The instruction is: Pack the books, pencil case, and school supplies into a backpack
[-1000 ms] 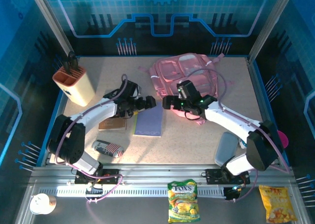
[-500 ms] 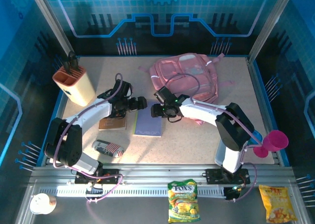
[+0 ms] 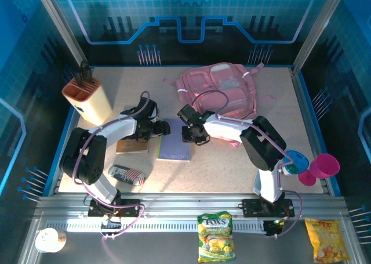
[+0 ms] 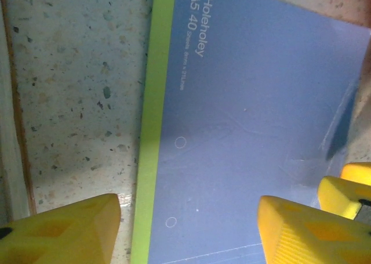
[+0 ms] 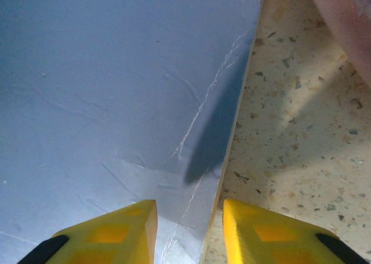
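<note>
Top external view: the plain blue-purple thin notebook (image 3: 175, 145) lies flat mid-table, just short of the large pink fabric backpack (image 3: 221, 90) by the far edge. Both arms meet at the notebook's far end.
Left wrist view: the left gripper (image 4: 185, 235) straddles the notebook's green edge strip (image 4: 152, 125). One yellow finger is over the bare speckled table (image 4: 75, 84), the other over the cover. The jaws stand well apart with nothing clamped.
Right wrist view: the right gripper (image 5: 188, 232) straddles the opposite long edge, jaws narrowly apart with nothing pinched (the cover is scuffed here).
Why so placed: a flat book offers no side to pinch, so each gripper probably brackets one edge to lift or slide it.
Waiting items: the brown flat book (image 3: 132, 146) and the striped soft pencil case (image 3: 126, 174) lie toward the left edge.
</note>
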